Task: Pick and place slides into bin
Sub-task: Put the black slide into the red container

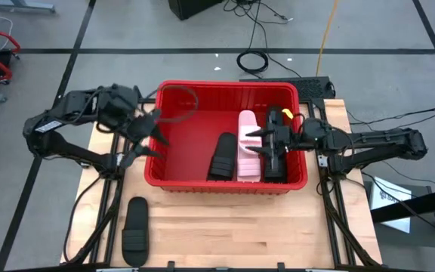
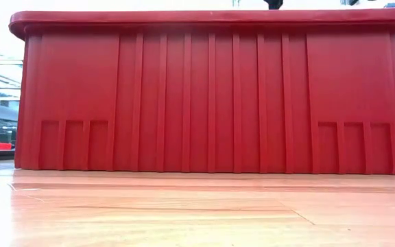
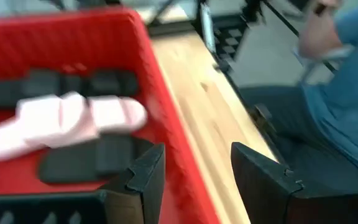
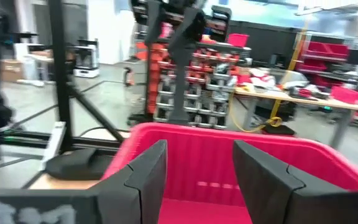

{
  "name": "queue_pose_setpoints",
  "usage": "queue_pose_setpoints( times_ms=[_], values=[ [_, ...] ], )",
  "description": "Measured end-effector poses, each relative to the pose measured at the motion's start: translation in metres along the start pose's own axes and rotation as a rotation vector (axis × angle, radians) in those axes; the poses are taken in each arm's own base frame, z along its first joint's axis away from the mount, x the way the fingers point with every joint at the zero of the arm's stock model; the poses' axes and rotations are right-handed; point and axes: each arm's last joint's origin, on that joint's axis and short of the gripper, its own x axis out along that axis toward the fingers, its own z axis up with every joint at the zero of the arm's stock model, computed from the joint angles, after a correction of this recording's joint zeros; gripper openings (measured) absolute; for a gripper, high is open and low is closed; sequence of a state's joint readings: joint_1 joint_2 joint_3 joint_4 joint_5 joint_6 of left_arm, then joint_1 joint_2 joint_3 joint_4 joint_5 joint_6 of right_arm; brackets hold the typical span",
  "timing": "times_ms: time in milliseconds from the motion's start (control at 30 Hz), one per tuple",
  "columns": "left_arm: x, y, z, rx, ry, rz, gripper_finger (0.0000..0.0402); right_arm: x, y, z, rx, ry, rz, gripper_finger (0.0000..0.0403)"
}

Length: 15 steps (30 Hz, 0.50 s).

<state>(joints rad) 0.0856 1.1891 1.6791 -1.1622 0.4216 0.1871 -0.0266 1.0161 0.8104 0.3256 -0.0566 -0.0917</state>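
The red bin (image 1: 174, 175) stands mid-table; its near wall fills the low view (image 2: 211, 96). Inside lie a black slide (image 1: 221, 156), two pale pink slides end to end and two more black slides end to end, side by side on the bin's floor. One more black slide (image 1: 135, 230) lies flat on the table near its front left. My left gripper (image 1: 148, 137) is open and empty over the bin's left wall (image 3: 166, 106). My right gripper (image 1: 263, 141) is open and empty above the bin's right part, over the pink and black slides.
The wooden table (image 1: 232, 227) has free room in front of the bin. The left wrist view shows a person in a blue top (image 3: 347, 93) beyond the table's edge. Cables (image 1: 259, 57) lie on the floor behind the table.
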Motion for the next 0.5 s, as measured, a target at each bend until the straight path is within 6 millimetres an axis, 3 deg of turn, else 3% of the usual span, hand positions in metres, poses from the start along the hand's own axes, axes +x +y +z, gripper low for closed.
queue_pose_setpoints(
  times_ms=[200,500],
  values=[
    [0.009,-0.027,-0.008,-0.022,0.128,-0.133,0.0177,0.004,0.026,0.0,-0.024,-0.011,0.111,0.0171],
    [0.031,-0.058,-0.004,-0.082,0.21,-0.264,0.0177,0.015,0.053,-0.009,-0.044,0.001,0.213,0.0171]
  ],
)
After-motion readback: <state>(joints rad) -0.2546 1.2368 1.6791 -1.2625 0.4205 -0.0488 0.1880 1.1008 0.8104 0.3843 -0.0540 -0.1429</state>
